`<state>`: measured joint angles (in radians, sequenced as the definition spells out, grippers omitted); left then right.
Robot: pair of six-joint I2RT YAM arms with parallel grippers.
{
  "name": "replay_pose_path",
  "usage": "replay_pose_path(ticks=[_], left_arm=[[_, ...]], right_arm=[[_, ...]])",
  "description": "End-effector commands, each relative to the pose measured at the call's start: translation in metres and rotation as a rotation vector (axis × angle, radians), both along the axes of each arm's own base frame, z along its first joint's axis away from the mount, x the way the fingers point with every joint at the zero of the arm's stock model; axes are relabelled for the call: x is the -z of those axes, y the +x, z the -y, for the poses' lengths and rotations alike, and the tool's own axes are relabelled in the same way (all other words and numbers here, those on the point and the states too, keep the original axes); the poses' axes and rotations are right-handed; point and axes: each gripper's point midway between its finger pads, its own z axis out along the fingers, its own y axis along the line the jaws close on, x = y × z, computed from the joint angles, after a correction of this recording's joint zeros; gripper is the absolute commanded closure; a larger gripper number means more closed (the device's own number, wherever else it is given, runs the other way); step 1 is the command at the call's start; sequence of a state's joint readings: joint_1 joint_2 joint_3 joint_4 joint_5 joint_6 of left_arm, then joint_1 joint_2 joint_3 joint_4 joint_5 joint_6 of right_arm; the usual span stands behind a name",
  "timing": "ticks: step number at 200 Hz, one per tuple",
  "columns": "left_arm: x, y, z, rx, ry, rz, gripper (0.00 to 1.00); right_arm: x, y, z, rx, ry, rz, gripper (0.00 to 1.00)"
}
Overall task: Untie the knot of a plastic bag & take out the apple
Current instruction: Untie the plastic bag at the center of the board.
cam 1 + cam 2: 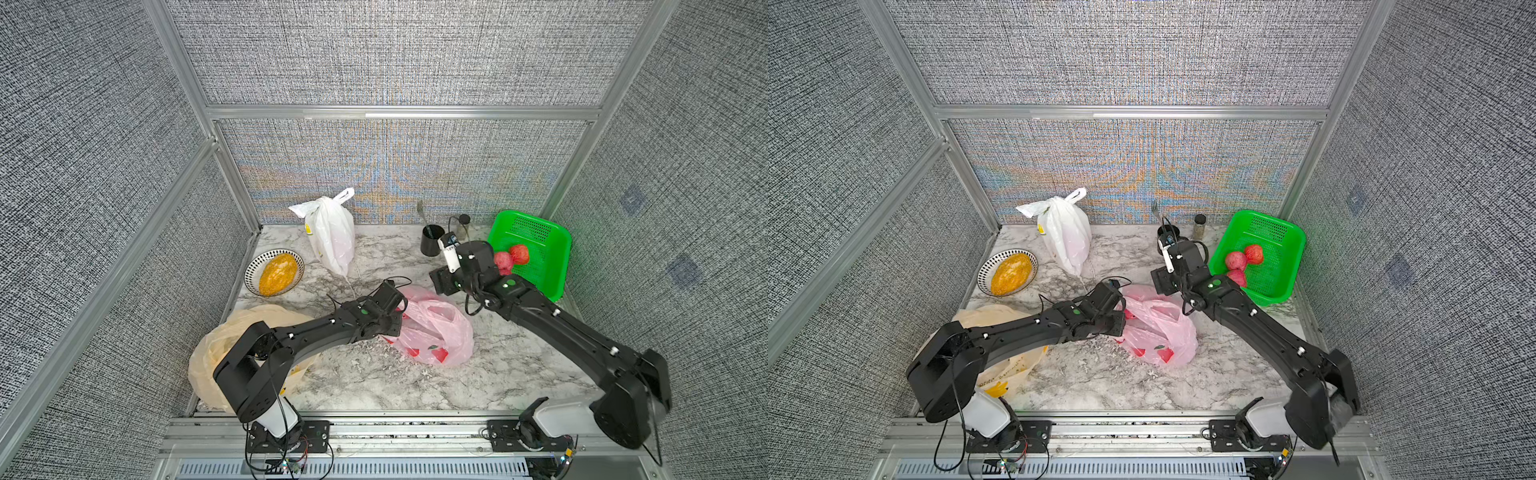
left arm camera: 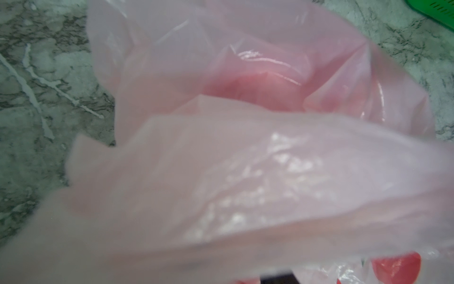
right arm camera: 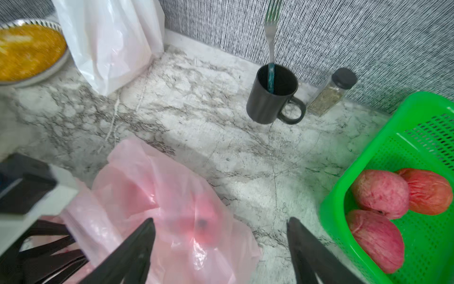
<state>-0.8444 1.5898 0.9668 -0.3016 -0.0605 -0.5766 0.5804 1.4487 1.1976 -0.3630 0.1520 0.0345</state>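
1. The pink bag [image 1: 436, 332] lies mid-frame in both top views, its long axis running upper left to lower right. The apple [image 3: 204, 228] shows through the film, low centre in the right wrist view.
2. My right gripper [image 3: 221, 248] hangs high, just beyond the bag, fingers spread wide and empty, with the apple nearer the frame-left finger.
3. My left gripper [image 1: 1115, 324] is at the bag's left edge; I cannot tell whether it pinches film.

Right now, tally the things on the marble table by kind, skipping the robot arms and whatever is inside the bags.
Plastic bags: 3 (pink bag, white bag, yellowish bag)
Apples, all in the basket: 3
Green basket: 1
Bowl: 1
Yellow food, in the bowl: 1
Mug: 1
Fork: 1
Spice jar: 1
Total: 12
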Motion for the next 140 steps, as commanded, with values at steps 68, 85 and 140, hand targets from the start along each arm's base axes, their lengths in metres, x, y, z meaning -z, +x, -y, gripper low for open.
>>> replay_pose_path(ticks=[68,85,140], left_arm=[[-0.004,0.007,0.005,0.001,0.001,0.017,0.65],[-0.005,0.008,0.005,0.002,0.004,0.017,0.64],[-0.004,0.008,0.005,0.001,0.008,0.016,0.65]], right_arm=[[0.063,-0.065,-0.037,-0.300,0.050,-0.214,0.19],[0.077,-0.073,-0.042,-0.314,0.022,-0.239,0.19],[0.092,-0.055,-0.033,-0.200,-0.051,-0.165,0.18]])
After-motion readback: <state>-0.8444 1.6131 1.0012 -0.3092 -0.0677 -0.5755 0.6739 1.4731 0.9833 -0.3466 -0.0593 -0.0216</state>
